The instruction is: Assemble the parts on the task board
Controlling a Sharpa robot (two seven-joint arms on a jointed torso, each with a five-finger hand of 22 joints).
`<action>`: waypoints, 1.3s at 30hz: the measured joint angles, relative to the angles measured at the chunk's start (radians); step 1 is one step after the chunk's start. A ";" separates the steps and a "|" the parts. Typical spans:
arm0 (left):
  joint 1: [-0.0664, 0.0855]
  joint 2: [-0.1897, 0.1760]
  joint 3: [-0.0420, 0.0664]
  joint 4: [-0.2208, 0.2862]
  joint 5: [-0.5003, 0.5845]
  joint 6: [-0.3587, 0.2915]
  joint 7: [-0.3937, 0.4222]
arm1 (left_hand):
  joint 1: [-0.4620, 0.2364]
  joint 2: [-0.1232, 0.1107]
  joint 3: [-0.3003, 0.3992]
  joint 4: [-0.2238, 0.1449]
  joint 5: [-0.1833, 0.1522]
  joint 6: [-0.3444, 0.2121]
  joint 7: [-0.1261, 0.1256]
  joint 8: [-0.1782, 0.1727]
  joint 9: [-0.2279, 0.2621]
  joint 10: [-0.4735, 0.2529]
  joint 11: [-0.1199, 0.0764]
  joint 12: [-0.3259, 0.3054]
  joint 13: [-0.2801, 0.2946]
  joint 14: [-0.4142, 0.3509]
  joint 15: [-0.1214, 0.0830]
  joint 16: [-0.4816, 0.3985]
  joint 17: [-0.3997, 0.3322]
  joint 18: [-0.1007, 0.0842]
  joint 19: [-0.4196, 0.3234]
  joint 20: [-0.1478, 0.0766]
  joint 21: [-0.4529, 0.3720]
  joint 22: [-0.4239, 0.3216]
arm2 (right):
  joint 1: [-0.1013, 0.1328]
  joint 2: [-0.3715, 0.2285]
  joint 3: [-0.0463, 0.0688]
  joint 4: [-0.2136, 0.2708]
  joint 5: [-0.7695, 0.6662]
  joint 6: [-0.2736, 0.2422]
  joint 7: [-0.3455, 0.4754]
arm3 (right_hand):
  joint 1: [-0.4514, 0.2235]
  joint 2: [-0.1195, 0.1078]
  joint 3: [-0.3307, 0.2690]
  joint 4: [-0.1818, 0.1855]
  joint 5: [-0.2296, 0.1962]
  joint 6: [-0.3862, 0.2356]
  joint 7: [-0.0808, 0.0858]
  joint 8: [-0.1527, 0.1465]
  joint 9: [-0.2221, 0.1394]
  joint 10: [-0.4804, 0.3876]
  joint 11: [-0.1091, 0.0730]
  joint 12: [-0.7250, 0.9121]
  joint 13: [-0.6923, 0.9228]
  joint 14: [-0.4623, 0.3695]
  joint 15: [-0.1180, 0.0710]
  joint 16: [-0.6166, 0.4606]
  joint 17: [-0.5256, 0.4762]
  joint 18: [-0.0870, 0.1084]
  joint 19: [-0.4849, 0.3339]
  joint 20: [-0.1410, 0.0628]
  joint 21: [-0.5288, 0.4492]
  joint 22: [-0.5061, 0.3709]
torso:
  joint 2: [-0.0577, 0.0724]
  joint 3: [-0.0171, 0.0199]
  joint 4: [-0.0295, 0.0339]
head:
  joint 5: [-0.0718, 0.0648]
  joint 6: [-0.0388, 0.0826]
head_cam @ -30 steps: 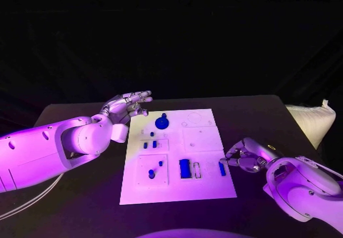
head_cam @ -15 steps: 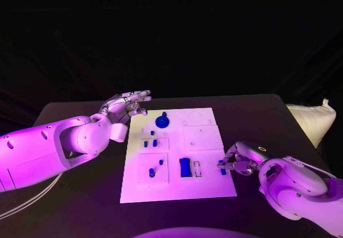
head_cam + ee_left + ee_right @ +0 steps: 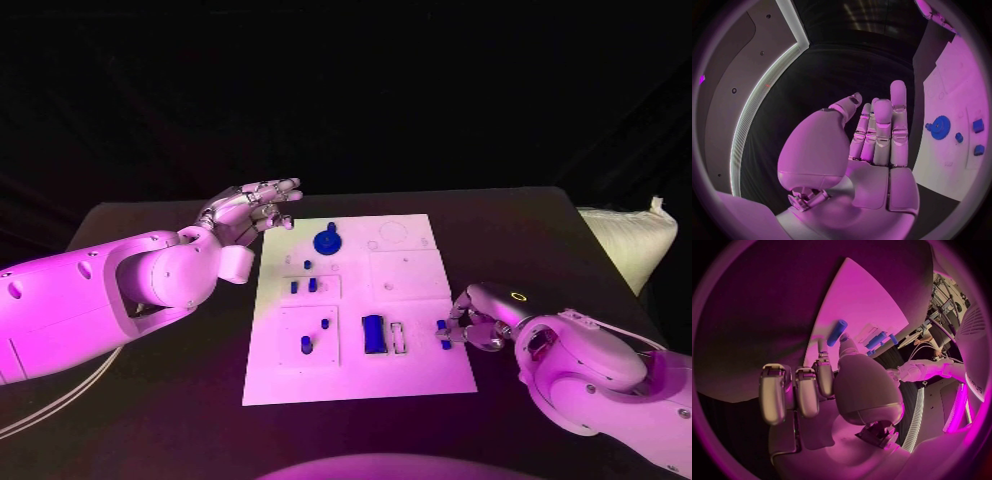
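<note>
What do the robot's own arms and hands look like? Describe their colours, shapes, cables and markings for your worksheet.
Both arms are bulky, with smooth, rounded white shells. The left arm has thin pale cables trailing below it across the table. The right arm carries a small ring marking near the wrist. The left hand and right hand are silver, with many jointed metallic fingers.

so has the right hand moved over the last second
Yes. The right hand has shifted inward over the white task board's right edge, reaching for the small blue peg there.
</note>
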 measured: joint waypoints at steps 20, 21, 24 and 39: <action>0.000 -0.005 0.000 0.000 -0.003 0.000 -0.001 | 0.000 0.000 0.000 0.000 0.000 0.000 0.000 0.000 0.000 0.000 0.000 0.000 0.000 0.000 0.000 0.000 -0.002 0.000 0.000 0.000 0.000 0.000 | -0.010 0.048 0.006 -0.002 -0.158 0.089 0.002 | 0.082 -0.053 0.139 -0.107 -0.118 0.034 -0.013 -0.008 -0.005 -0.003 -0.005 -0.006 0.038 0.000 -0.007 0.004 0.000 -0.011 0.000 -0.008 0.011 0.000 | -0.001 -0.0023 0.0044 | 0.001 -0.005; 0.000 -0.005 0.000 0.000 -0.003 0.000 -0.001 | 0.000 0.000 0.000 0.000 0.000 0.000 0.000 0.000 0.000 0.000 0.000 0.000 0.000 0.000 0.000 0.000 -0.002 0.000 0.000 0.000 0.000 0.000 | -0.010 0.050 0.006 -0.001 -0.161 0.090 0.003 | 0.083 -0.054 0.146 -0.110 -0.112 0.034 -0.013 -0.010 -0.004 -0.004 -0.006 -0.008 0.048 0.000 -0.007 0.006 0.000 -0.011 0.000 -0.008 0.011 0.000 | -0.001 -0.0025 0.0045 | 0.000 -0.005; 0.000 -0.005 0.000 0.000 -0.004 0.000 -0.001 | 0.000 0.000 0.000 0.000 0.000 0.000 0.000 0.000 0.000 0.000 0.000 0.000 0.000 0.000 0.000 0.000 -0.002 0.000 0.000 0.000 0.000 0.000 | -0.010 0.054 0.006 -0.002 -0.170 0.094 0.005 | 0.085 -0.056 0.172 -0.118 -0.082 0.034 -0.013 -0.012 -0.004 -0.004 -0.006 -0.013 0.058 0.001 -0.007 0.008 0.000 -0.011 0.000 -0.008 0.011 0.000 | -0.001 -0.0027 0.0051 | -0.001 -0.006; 0.000 -0.004 0.000 0.001 -0.004 0.000 -0.002 | 0.000 0.000 0.000 0.000 0.000 0.000 0.000 0.000 0.000 0.000 0.000 0.000 0.000 0.000 0.000 0.000 -0.002 0.000 0.000 0.000 0.000 0.000 | -0.016 0.051 0.002 0.009 -0.043 0.013 0.006 | 0.051 -0.023 0.415 -0.098 -0.008 0.028 -0.004 -0.047 -0.002 -0.004 -0.006 -0.007 0.012 0.001 -0.007 0.008 0.001 -0.010 0.000 -0.008 0.015 0.000 | -0.001 -0.0031 0.0088 | 0.000 -0.007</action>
